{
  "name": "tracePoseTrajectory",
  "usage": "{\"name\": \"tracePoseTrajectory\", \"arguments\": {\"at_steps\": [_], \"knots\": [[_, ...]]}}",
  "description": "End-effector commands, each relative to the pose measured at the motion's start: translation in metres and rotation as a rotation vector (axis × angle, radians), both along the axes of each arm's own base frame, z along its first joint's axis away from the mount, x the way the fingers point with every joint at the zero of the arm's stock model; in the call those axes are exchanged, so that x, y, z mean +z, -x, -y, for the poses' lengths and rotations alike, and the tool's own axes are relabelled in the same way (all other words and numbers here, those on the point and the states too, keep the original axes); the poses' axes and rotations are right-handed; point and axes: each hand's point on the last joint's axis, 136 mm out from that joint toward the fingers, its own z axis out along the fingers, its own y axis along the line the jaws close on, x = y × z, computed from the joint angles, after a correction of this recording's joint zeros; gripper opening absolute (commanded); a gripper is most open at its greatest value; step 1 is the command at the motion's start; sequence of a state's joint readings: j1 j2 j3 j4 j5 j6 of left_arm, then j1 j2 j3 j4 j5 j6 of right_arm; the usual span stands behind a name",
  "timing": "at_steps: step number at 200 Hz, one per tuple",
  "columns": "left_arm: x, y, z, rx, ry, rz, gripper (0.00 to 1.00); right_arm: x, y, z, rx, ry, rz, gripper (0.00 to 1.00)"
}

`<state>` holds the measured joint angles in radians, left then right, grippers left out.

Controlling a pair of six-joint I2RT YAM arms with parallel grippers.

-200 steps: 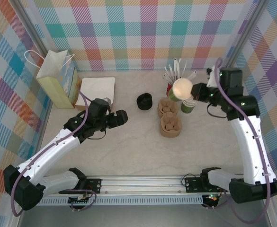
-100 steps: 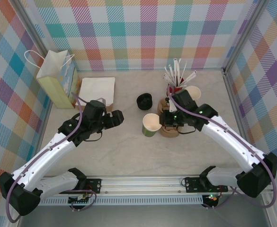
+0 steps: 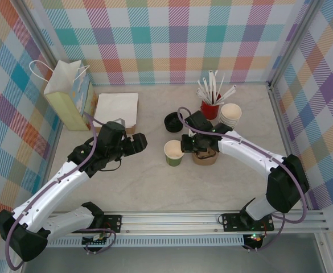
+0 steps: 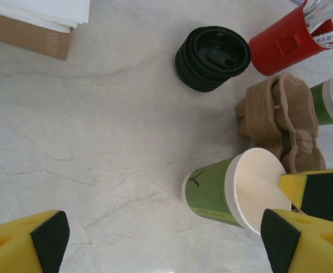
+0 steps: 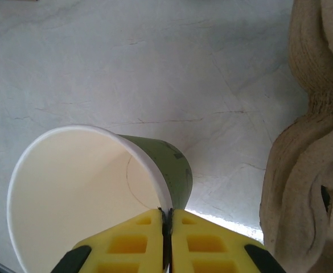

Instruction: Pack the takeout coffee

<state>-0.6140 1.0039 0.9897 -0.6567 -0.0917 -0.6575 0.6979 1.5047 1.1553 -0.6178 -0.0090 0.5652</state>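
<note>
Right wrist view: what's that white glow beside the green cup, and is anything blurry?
Right wrist view: the glow is light glaring off the glossy table beside the cup; the near carrier looks soft. Top view: even light, faint shadows, all sharp.

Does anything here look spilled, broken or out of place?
Nothing spilled or broken. The green cup is empty and lidless, pinched at its rim by the right gripper; the black lids sit stacked apart.
</note>
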Motion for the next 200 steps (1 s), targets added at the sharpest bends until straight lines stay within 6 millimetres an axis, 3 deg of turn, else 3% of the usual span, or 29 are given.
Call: {"name": "tracePoseTrajectory", "arguments": {"at_steps": [1, 56, 76, 108, 155, 200], "knots": [[0.006, 0.004, 0.0, -0.018, -0.015, 0.013, 0.89, -0.003, 0.0, -0.002, 0.002, -0.006, 0.015, 0.13], [0.009, 0.001, 0.005, -0.044, -0.026, 0.007, 0.89, -0.001, 0.01, 0.004, 0.016, 0.005, -0.004, 0.31], [0.011, 0.001, 0.008, -0.059, -0.023, 0.009, 0.89, 0.014, 0.012, 0.012, 0.006, 0.016, 0.027, 0.38], [0.012, -0.002, 0.017, -0.101, -0.021, 0.004, 0.89, 0.054, 0.014, 0.025, 0.006, 0.01, 0.123, 0.53], [0.011, -0.011, 0.032, -0.152, -0.03, -0.013, 0.88, 0.098, 0.028, 0.059, -0.011, 0.023, 0.275, 0.77], [0.012, -0.025, 0.053, -0.231, -0.035, -0.027, 0.87, 0.098, 0.058, 0.088, -0.01, 0.026, 0.313, 0.93]]}}
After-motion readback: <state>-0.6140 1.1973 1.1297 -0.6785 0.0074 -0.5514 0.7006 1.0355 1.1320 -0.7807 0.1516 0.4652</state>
